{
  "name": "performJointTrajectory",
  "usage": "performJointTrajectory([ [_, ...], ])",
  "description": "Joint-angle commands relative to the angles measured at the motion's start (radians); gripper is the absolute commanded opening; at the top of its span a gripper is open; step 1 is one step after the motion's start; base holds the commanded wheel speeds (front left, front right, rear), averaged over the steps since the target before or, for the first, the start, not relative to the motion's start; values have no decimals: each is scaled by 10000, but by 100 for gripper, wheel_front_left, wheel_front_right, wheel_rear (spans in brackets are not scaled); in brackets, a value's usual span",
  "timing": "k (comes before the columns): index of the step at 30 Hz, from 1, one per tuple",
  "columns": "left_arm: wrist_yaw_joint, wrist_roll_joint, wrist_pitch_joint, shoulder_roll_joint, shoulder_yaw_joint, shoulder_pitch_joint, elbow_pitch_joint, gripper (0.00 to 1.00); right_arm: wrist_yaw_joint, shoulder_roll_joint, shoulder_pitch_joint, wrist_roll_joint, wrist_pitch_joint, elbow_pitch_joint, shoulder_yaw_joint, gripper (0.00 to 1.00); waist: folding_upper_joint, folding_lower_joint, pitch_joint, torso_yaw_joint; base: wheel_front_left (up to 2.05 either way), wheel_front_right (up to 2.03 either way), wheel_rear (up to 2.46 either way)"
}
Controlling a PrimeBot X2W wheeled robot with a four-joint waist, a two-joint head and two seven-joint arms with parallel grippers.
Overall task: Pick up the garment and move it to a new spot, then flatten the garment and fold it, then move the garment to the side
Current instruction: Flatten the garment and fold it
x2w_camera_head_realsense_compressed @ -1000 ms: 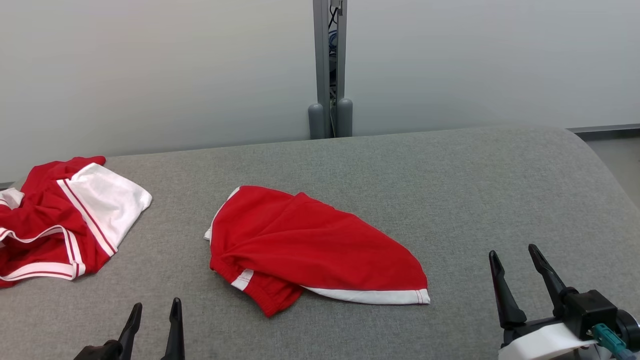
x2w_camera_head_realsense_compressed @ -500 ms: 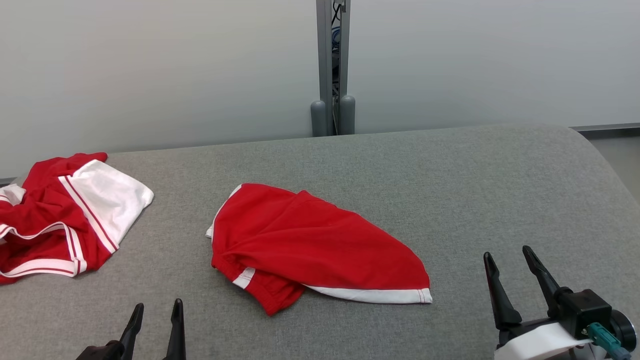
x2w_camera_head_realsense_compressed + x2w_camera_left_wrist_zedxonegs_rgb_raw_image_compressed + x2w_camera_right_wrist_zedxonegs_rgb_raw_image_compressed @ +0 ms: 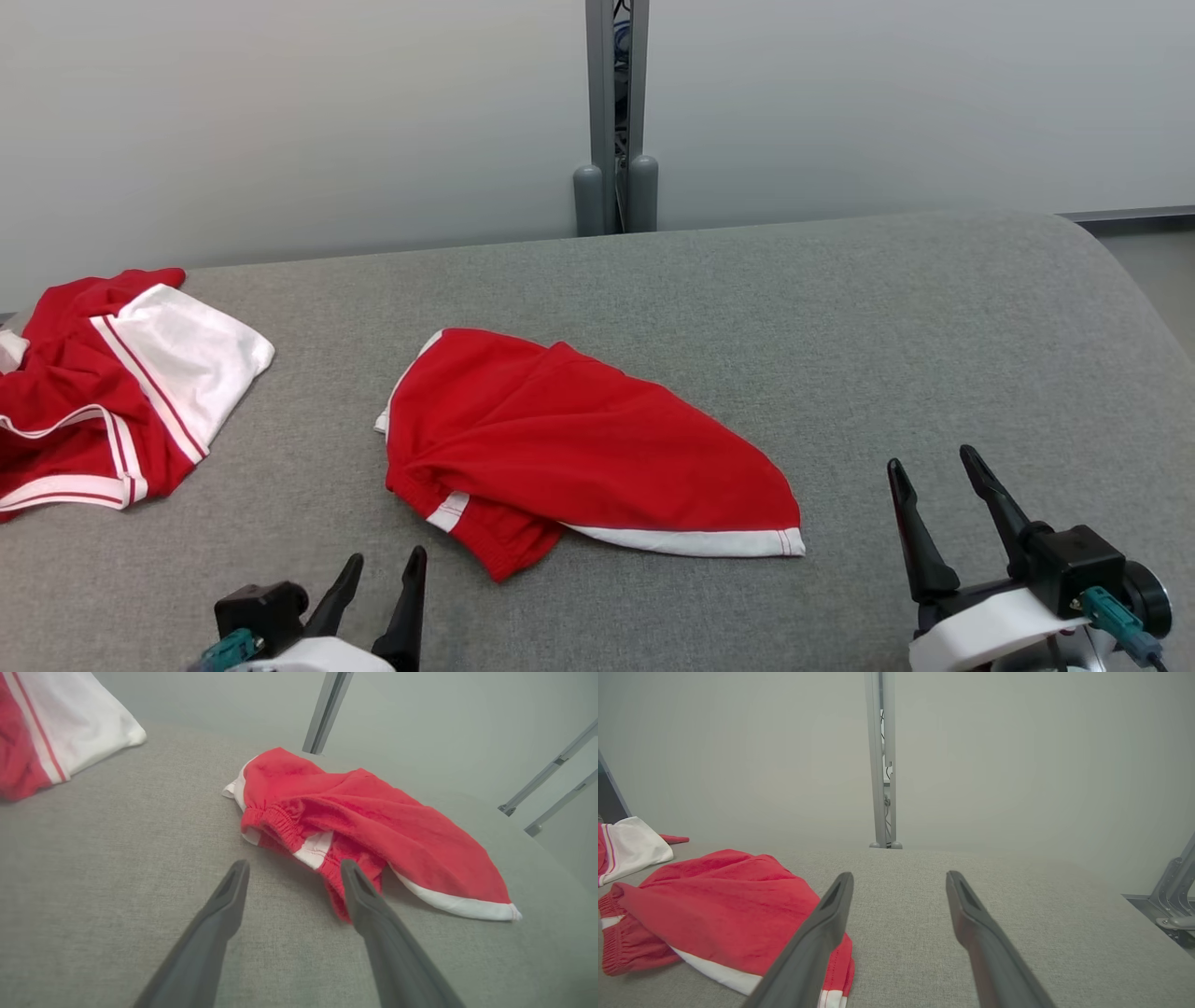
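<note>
Pickup pending; crumpled red white-trimmed cloth shorts (image 3: 579, 448) lie untouched; left end effector (image 3: 386, 554), right end effector (image 3: 931, 457) gape empty; next, pinch elastic waistband (image 3: 275, 821).

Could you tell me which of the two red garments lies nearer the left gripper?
The mostly red middle garment; the other garment, far left, has a big white panel.
</note>
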Motion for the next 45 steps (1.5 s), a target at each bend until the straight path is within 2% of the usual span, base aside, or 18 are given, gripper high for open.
performJointTrajectory([
  [1, -133, -169, 146, -61, -16, -288, 198, 100, -3, -57, -125, -30, -5, 42, 36, 100, 0, 0, 87, -92, 0, 0, 0],
  [6, -443, -663, 572, -335, -15, -896, 1009, 100, -3, -60, -350, -13, -36, 75, 214, 100, 0, 0, 424, -363, 0, 0, 0],
  [19, -953, -1565, 418, -670, 470, -1835, 2298, 100, -3, -57, -648, -66, -112, 167, 185, 100, 0, 0, 941, -772, 0, 0, 0],
  [23, -1105, -1803, 339, -768, 586, -1962, 2569, 72, -3, -57, -652, -86, -115, 193, 170, 100, 0, 0, 958, -840, 0, 0, 0],
  [24, -1134, -1797, 304, -771, 583, -2003, 2626, 50, -3, -57, -642, -94, -113, 193, 172, 100, 0, 0, 951, -856, 0, 0, 0],
  [25, -1134, -1799, 279, -776, 578, -2043, 2686, 43, -3, -57, -632, -105, -117, 189, 171, 100, 0, 0, 945, -868, 0, 0, 0],
  [27, -1218, -1841, 202, -810, 559, -2088, 2761, 20, -3, -57, -605, -129, -123, 179, 146, 100, 0, 0, 928, -880, 0, 0, 0],
  [31, -1307, -1879, 108, -855, 493, -2171, 2891, 0, -3, -58, -550, -172, -130, 206, 110, 100, 0, 0, 885, -862, 0, 0, 0],
  [38, -1468, -1683, -198, -849, 290, -2268, 2990, 0, -3, -56, -558, -45, -26, 543, 431, 100, 0, 0, 820, -723, 0, 0, 0],
  [45, -1544, -1508, -267, -651, 82, -2059, 2566, 0, -3, -107, -881, -142, 524, 1667, 1244, 100, 0, 0, 822, -422, 0, 0, 0],
])
